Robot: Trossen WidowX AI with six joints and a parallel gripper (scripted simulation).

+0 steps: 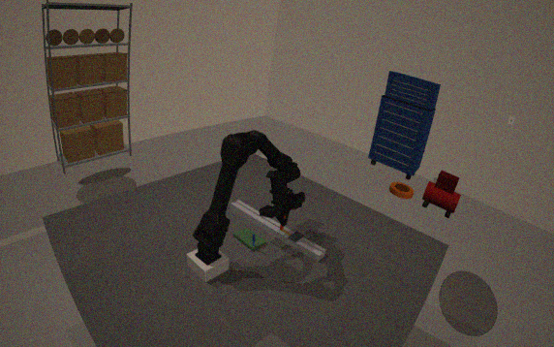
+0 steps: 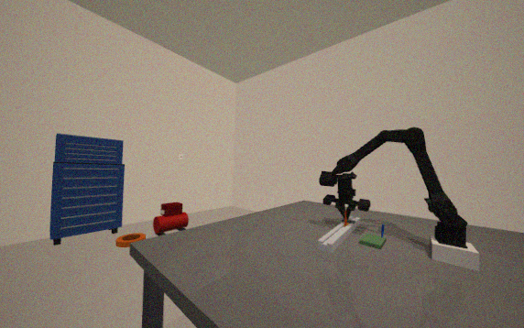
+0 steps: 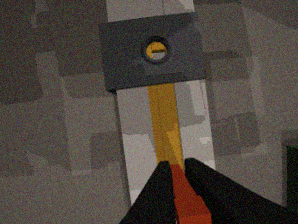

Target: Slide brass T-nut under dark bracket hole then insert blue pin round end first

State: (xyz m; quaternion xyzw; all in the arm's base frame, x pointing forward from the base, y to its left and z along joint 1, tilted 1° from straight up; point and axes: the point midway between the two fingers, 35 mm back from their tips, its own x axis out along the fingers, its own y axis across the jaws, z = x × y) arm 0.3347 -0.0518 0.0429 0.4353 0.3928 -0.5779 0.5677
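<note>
1 gripper [image 1: 284, 224] [image 2: 345, 221] [image 3: 176, 168] has my orange handle [image 1: 282, 228] [image 2: 345, 216] [image 3: 187, 192] pinched at the wrist view's lower centre, brass T-nut [image 3: 164, 117] reaching under the dark bracket [image 1: 295, 236] [image 3: 152, 52] above, so I judge sliding nearly done: fine-align 2 holes, then release.

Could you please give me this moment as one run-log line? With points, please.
gripper [image 1: 283, 223] [image 2: 345, 221] [image 3: 176, 168]: shut on orange handle [image 1: 282, 227] [image 2: 345, 218] [image 3: 192, 200] | brass T-nut [image 3: 162, 112]: partly under dark bracket [image 1: 295, 236] [image 3: 125, 55] | blue pin [image 1: 254, 239] [image 2: 382, 230]: in green tray [image 1: 244, 236] [image 2: 372, 240]

Gray table [image 1: 160, 271] [image 2: 256, 275] beneath aluminum rail [image 1: 240, 206] [image 2: 331, 241] [image 3: 136, 112], green tray [image 1: 244, 238] [image 2: 372, 241], white arm base [image 1: 195, 266] [image 2: 458, 256].
</note>
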